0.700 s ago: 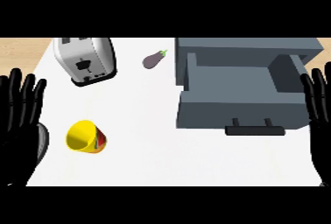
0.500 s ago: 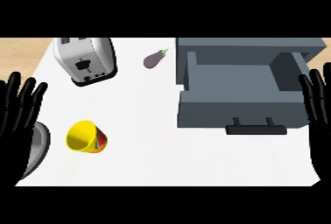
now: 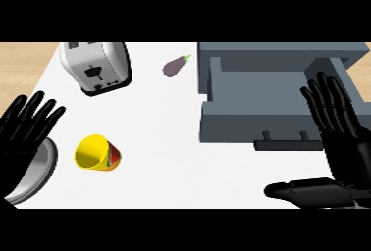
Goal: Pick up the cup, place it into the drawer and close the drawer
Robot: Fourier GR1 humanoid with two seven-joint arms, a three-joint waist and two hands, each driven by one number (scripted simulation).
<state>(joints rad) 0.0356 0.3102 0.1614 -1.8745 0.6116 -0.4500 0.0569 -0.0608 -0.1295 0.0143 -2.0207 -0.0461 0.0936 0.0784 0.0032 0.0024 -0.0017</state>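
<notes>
Count: one cup, one drawer, one toaster, one aubergine, two hands.

- Yellow cup (image 3: 95, 152), with a red and green patch on its outer wall, lies on its side on the white worktop (image 3: 167, 181). Its mouth is turned up and to the left. It sits left of centre, near the left hand and well apart from the drawer. Nothing touches it.
- Grey box drawer (image 3: 246, 125) is pulled open from the grey cabinet (image 3: 282, 51) at upper right. The visible part of the inside holds nothing. One dark bar handle (image 3: 286, 144) is on the front wall.
- Silver two-slot toaster (image 3: 95, 67) is at upper left. The small purple aubergine (image 3: 174, 66) lies between the toaster and the cabinet, touching neither.
- Black left hand (image 3: 25, 130) is at the left edge, fingers straight and spread, pointing up. It holds nothing.
- Black right hand (image 3: 346, 152) is at the right, over the drawer's right side. Its fingers are straight and its thumb (image 3: 304, 192) sticks out to the left. It holds nothing.

Hidden or unclear:
- The right hand covers the drawer's right wall.
- The frame's left edge cuts off the left hand's outer side.
- A grey curved piece (image 3: 35, 174) lies below the left hand. I cannot tell what it is.
</notes>
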